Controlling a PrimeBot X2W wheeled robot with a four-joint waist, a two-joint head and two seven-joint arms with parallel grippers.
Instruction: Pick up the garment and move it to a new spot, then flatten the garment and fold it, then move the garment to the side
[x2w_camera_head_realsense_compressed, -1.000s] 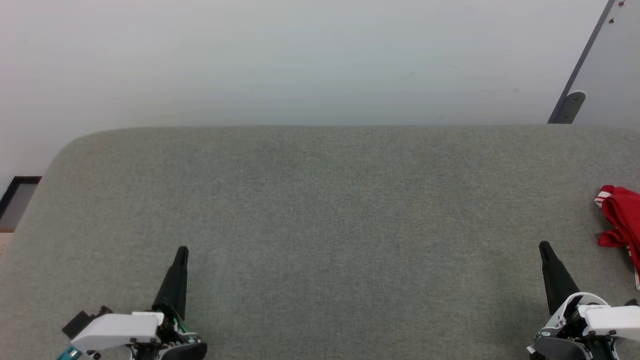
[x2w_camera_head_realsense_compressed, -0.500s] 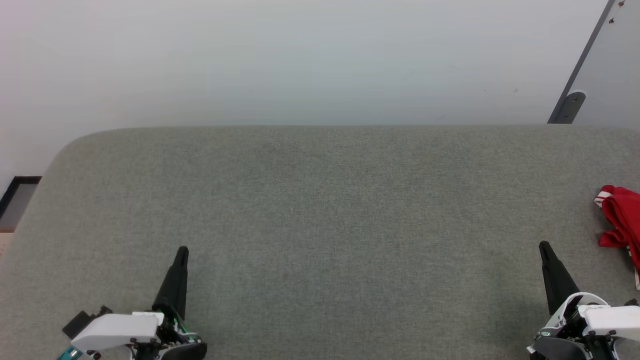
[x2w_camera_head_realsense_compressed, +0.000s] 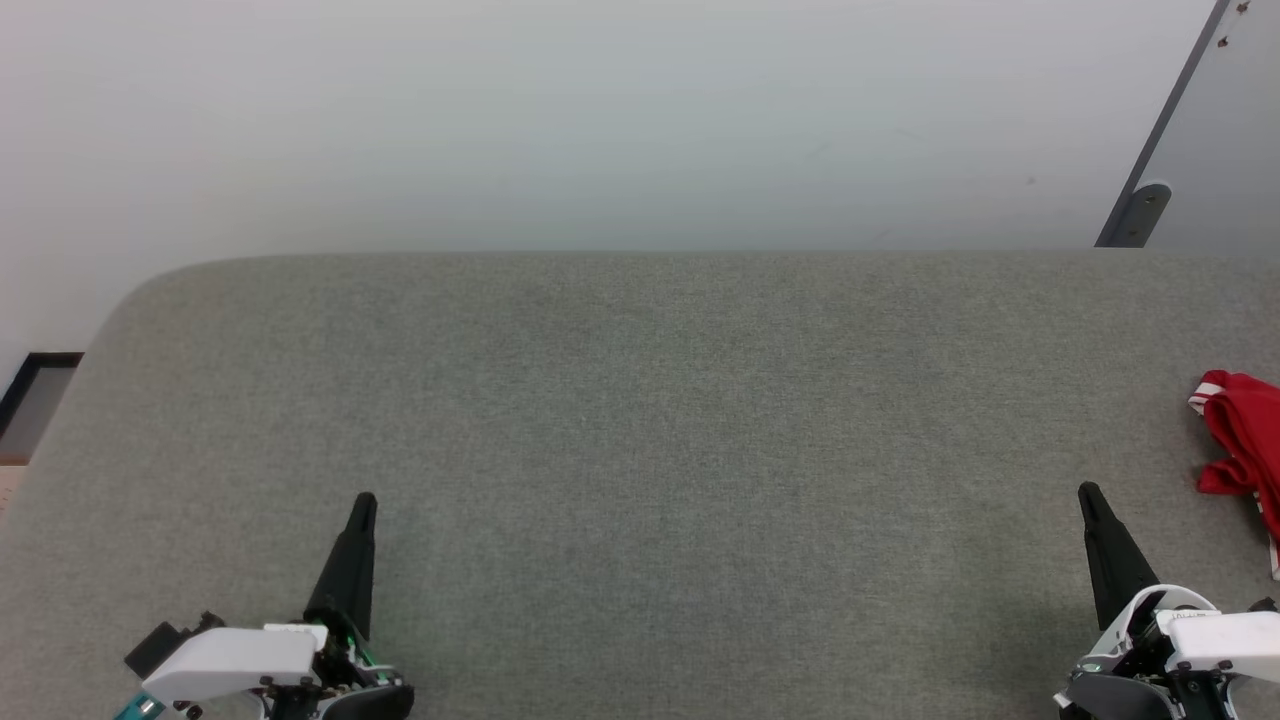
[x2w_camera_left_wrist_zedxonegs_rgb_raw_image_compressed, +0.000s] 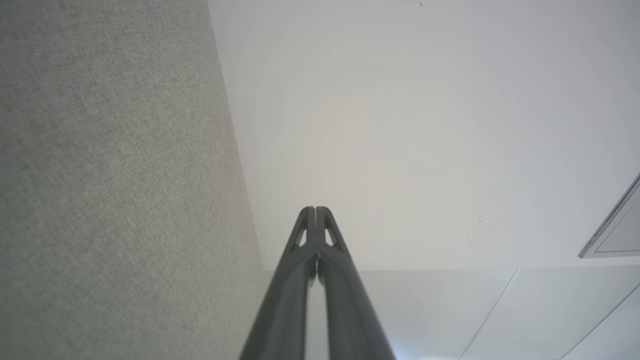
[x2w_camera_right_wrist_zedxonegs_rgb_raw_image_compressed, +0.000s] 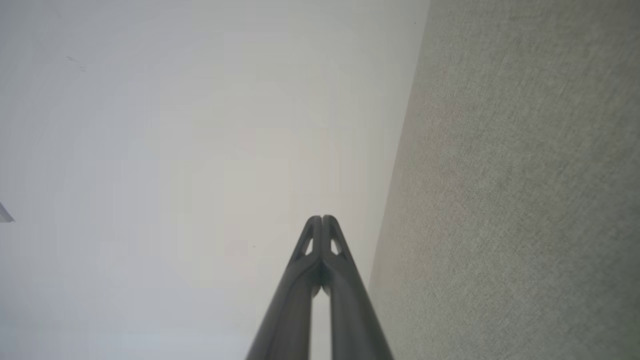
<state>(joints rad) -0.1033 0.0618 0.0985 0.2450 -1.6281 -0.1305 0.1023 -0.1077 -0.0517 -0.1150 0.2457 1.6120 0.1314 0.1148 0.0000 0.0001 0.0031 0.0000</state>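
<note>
**Grey fabric surface** (x2w_camera_head_realsense_compressed: 640, 430): fills the head view from 9 to 3 o'clock and down to 6. It has a rounded far corner at 10 o'clock.

**Pale wall** (x2w_camera_head_realsense_compressed: 600, 120): sits behind the surface, across 11 to 1 o'clock.

**Grey panel** (x2w_camera_head_realsense_compressed: 1215, 140): dark-edged, slants in at 2 o'clock.

**Left arm:** the white wrist housing (x2w_camera_head_realsense_compressed: 230, 660) sits at 7 o'clock in the head view, low over the surface. The left gripper (x2w_camera_head_realsense_compressed: 364, 502) points up toward 12, leaning slightly to 1. In the left wrist view its two dark fingers (x2w_camera_left_wrist_zedxonegs_rgb_raw_image_compressed: 292, 285) meet at the tips, with only a thin slit lower down, and nothing is between them. In that view the surface lies at 9 o'clock and the wall runs from 12 to 3.

**Right arm:** mirrors the left, with its white housing (x2w_camera_head_realsense_compressed: 1215, 630) at 5 o'clock in the head view. The right gripper (x2w_camera_head_realsense_compressed: 1088, 494) points up, leaning slightly to 11. In the right wrist view its fingers (x2w_camera_right_wrist_zedxonegs_rgb_raw_image_compressed: 350, 295) are pressed tip to tip and hold nothing. In that view the surface lies at 3 o'clock and the wall runs from 9 to 12.

**Garment** (x2w_camera_head_realsense_compressed: 1245, 430): red with white-striped trim, bunched in a heap on the surface at 3 o'clock in the head view, cut off by the frame edge. It lies at about 1 o'clock from the right gripper's tip, near it but not touching.

**Dark frame** (x2w_camera_head_realsense_compressed: 30, 395): small, at 9 o'clock, beyond the surface's edge.
</note>
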